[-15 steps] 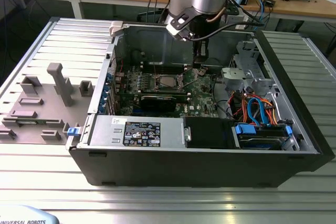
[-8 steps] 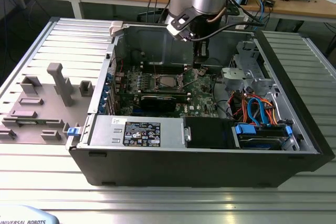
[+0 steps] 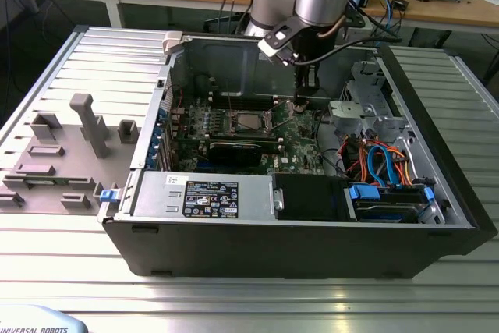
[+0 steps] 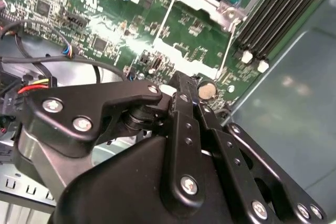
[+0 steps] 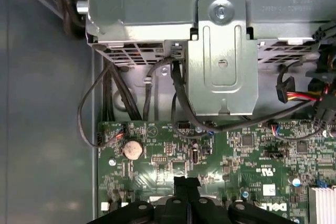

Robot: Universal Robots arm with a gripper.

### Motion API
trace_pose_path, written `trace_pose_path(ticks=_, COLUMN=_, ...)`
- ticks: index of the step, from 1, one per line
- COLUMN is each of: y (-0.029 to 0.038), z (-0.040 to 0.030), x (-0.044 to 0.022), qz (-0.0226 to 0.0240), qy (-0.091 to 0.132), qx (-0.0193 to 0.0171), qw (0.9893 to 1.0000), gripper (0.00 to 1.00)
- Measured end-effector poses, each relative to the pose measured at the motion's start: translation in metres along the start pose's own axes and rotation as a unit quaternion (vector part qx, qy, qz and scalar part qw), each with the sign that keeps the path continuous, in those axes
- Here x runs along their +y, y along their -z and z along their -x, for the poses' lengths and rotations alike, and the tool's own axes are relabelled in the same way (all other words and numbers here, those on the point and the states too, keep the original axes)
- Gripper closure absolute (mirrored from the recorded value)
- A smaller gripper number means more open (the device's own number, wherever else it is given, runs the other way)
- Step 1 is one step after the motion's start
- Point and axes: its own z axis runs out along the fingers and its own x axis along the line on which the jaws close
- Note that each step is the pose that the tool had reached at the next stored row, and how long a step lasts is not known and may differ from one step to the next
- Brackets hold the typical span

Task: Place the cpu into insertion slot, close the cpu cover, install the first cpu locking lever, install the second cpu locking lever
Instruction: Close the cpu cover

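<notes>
Ribbed table [image 3: 78,255], open computer case [image 3: 437,193], cpu [image 3: 248,121] in insertion slot [image 3: 231,119], jaws clenched empty nearby, not touching.

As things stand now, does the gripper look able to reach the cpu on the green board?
Probably yes. The gripper is inside the open case, to the exterior view's right of the cpu. In the second wrist view, low green board lies between them, with nothing tall in the way.
</notes>
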Motion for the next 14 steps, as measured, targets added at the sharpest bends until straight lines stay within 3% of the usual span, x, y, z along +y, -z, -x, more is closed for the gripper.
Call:
trace_pose_path(ticks=4, y=-0.0084, z=-0.0002, x=0.0063, qz=-0.0014, qy=0.0, qx=0.0, qw=1.0, gripper=0.89)
trace_pose_path(ticks=6, y=-0.0171, z=-0.0003, x=0.009, qz=-0.0031, qy=0.0, qx=0.0003, qw=1.0, gripper=0.89)
trace_pose_path(ticks=7, y=-0.0179, z=-0.0002, x=0.0005, qz=-0.0051, qy=0.0, qx=0.0029, qw=1.0, gripper=0.89)
trace_pose_path(ticks=9, y=-0.0177, z=0.0, x=-0.0065, qz=-0.0054, qy=0.0, qx=0.0047, qw=1.0, gripper=0.89)
trace_pose_path(ticks=14, y=-0.0177, z=0.0, x=-0.0085, qz=-0.0054, qy=0.0, qx=0.0052, qw=1.0, gripper=0.89)
